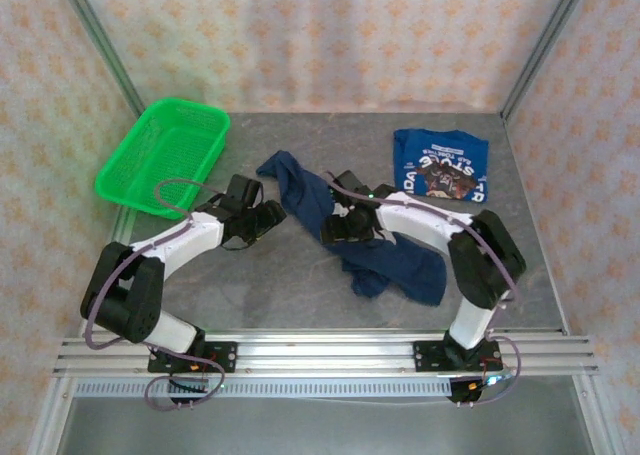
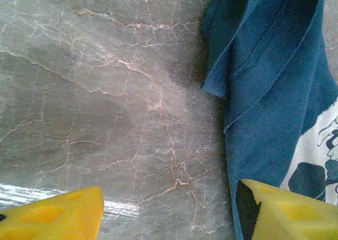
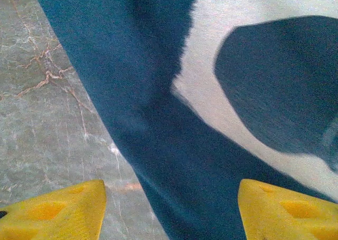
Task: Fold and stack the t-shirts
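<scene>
Left gripper (image 2: 169,219) hangs low over the bare table (image 2: 95,108) with its 2 yellow fingers (image 2: 55,216) spread wide and nothing between them. Right gripper (image 3: 169,213) is spread too, its fingers (image 3: 285,211) parted on either side of cloth that lies beneath them unpinched, so neither arm has a hold on anything.

Seen from the top camera, the navy t-shirt (image 1: 400,265) lies unfolded and bunched into 1 long, rope-like strip near the middle of the table. Its long axis runs diagonally, from a far end close to the left gripper (image 1: 262,218) down to a wider heap at the near right. A pale printed patch shows on the cloth in both wrist views. The right gripper (image 1: 338,225) sits directly over the strip's middle, while the left one is just beside the far end, with the cloth's edge off to its right. The blue t-shirt (image 1: 440,163), lettering up, rests at the far right, apparently already folded and close beside the right forearm. A green basket (image 1: 165,155) stands at the far left.

By this layout, the navy shirt needs spreading flat first. The right arm is nearer and likely needs only to descend; the left would have to shift to its right to reach the far end, and pulling apart along that diagonal should open the bunch
</scene>
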{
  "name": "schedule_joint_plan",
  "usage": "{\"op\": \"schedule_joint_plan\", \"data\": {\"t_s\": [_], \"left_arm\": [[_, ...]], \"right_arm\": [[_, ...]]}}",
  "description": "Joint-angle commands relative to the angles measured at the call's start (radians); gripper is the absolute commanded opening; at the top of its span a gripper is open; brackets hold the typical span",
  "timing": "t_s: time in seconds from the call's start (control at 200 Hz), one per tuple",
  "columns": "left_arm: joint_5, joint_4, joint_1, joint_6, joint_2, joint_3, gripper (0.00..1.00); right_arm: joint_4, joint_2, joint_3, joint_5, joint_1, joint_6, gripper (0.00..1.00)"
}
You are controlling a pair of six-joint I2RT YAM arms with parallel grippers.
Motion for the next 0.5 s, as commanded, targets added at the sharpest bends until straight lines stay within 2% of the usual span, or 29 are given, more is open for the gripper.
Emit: {"op": "schedule_joint_plan", "data": {"t_s": [0.0, 0.095, 0.15, 0.175, 0.205, 0.285, 0.495], "left_arm": [[-0.019, 0.015, -0.002, 0.018, 0.010, 0.034, 0.67], [-0.022, 0.017, -0.001, 0.017, 0.022, 0.037, 0.67], [-0.022, 0.021, -0.002, 0.016, 0.023, 0.034, 0.66], [-0.026, 0.022, -0.001, 0.015, 0.023, 0.032, 0.66], [-0.030, 0.021, 0.000, 0.012, 0.020, 0.030, 0.66], [-0.032, 0.016, 0.001, 0.016, 0.020, 0.033, 0.65], [-0.042, 0.013, 0.000, 0.014, 0.038, 0.053, 0.65]], "right_arm": [[0.085, 0.059, 0.061, 0.007, 0.015, -0.008, 0.66], [0.070, 0.132, 0.107, 0.023, 0.020, -0.002, 0.60], [0.036, 0.173, 0.140, 0.066, 0.019, -0.005, 0.41], [0.025, 0.185, 0.150, 0.090, 0.018, -0.007, 0.29], [0.014, 0.194, 0.162, 0.116, 0.017, -0.010, 0.19], [-0.027, 0.177, 0.196, 0.163, 0.004, -0.019, 0.00], [-0.077, -0.021, 0.241, 0.140, -0.049, -0.066, 0.00]]}}
